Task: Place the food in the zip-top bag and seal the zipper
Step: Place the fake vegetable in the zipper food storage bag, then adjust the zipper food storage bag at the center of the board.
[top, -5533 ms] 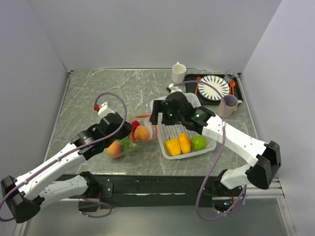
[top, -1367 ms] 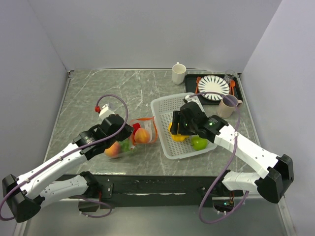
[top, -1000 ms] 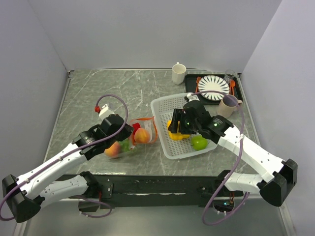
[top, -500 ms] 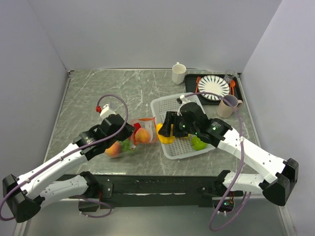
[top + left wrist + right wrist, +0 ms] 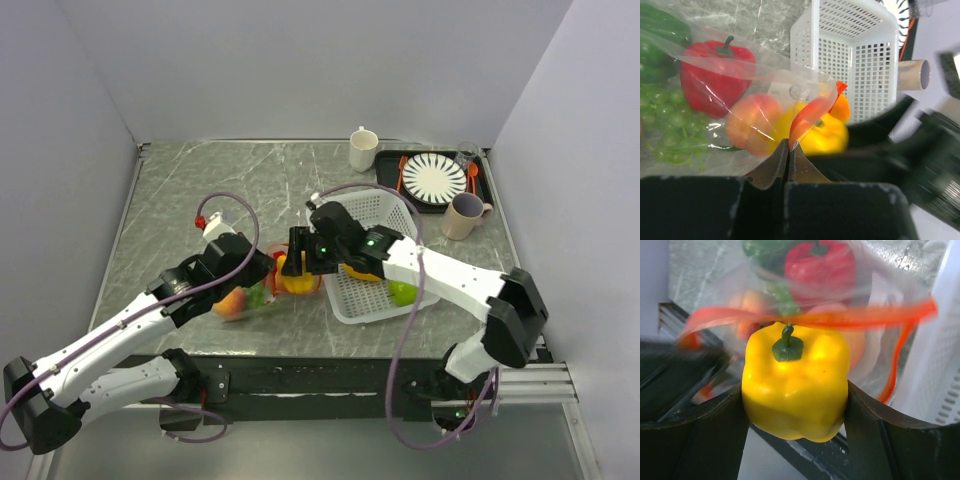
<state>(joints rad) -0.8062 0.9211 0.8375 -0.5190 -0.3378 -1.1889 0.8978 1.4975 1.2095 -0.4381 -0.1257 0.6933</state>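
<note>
The zip-top bag [image 5: 248, 296] lies on the table [image 5: 200, 190] left of centre in the overhead view, its mouth facing the white mesh basket [image 5: 388, 208] just beside it. Through the clear plastic the left wrist view shows a red pepper [image 5: 715, 70], a peach [image 5: 752, 122], green grapes [image 5: 665, 130] and a darker green piece at the upper left of the frame. The left claw [image 5: 789, 150] is pressed together on the zipper [image 5: 812, 112], pinching the orange-red strip at the near lip so that the mouth gapes. The right claw [image 5: 795, 390] is spread wide around the yellow pepper [image 5: 795, 385], one finger against each side, stem pointing up. It holds the pepper right at the bag's mouth, in front of the looping orange-red strip; how far it has passed the rim cannot be told. In the basket a green apple [image 5: 403, 292] sits at the near corner and an orange piece [image 5: 364, 272] shows beside it, partly covered by the right arm. At the upper right of the overhead frame a dark tray [image 5: 484, 192] carries a striped plate [image 5: 433, 180], a white mug [image 5: 362, 148] stands on its left, and a beige mug [image 5: 462, 215] stands just below it.
</note>
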